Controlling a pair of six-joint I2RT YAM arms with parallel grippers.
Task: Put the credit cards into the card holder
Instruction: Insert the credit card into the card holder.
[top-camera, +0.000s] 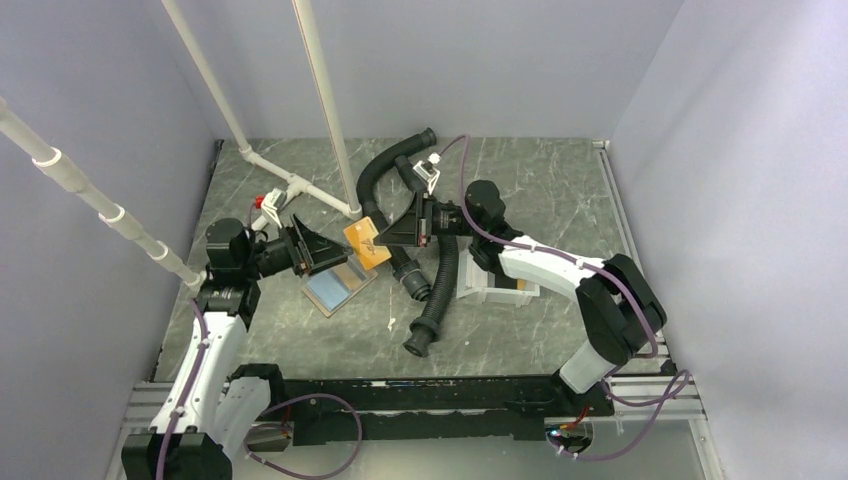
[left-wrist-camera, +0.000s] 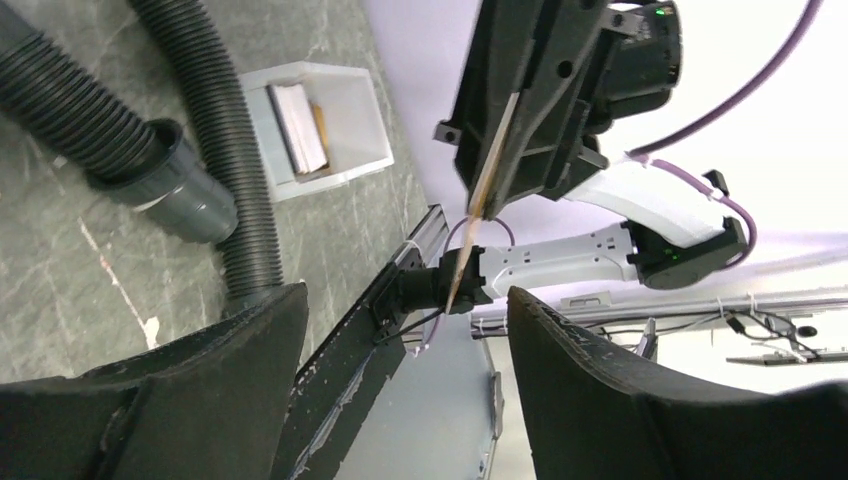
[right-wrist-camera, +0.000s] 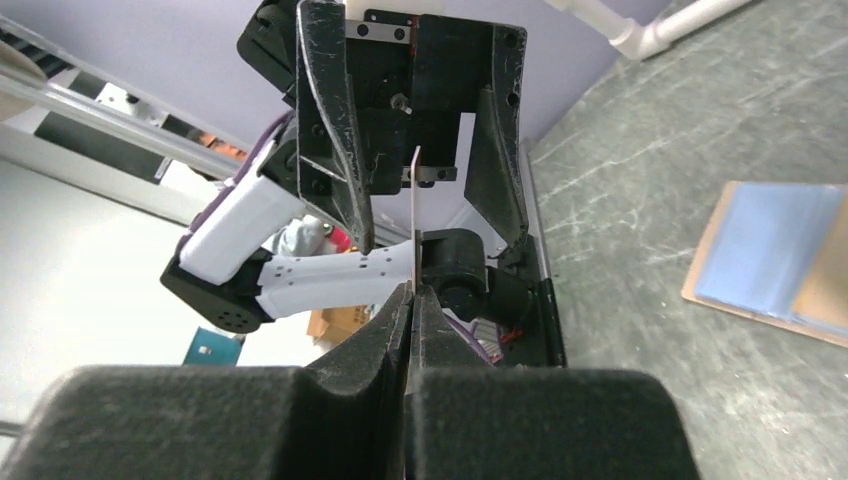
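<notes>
Credit cards (left-wrist-camera: 298, 125) were mostly in the white tray (top-camera: 478, 292), well to the right of the card holder (top-camera: 338, 288), which lay open and flat on the table (top-camera: 560, 200) with its blue inside showing. One orange card (top-camera: 366, 243) hung in the air just beyond the holder's far right corner. The right gripper (top-camera: 392, 232) had its fingers pressed together on one end of it. The left gripper (top-camera: 333, 255) hovered over the holder's left side, its fingers spread wide and facing the card.

From where I stood, the thin pinch looked the weak point. Any knock against the left fingers could have twisted the card or tipped it out. The two grippers were close to each other, high above the holder, so a small misjudgement might have brought them together. Nothing pinned the holder, and a card pushed at its slot could simply have slid it.

A black hose (top-camera: 440, 290) lay just right of the holder and could have snagged a finger. A white pipe (top-camera: 300, 187) ran beyond it. On its near side the table looked open.
</notes>
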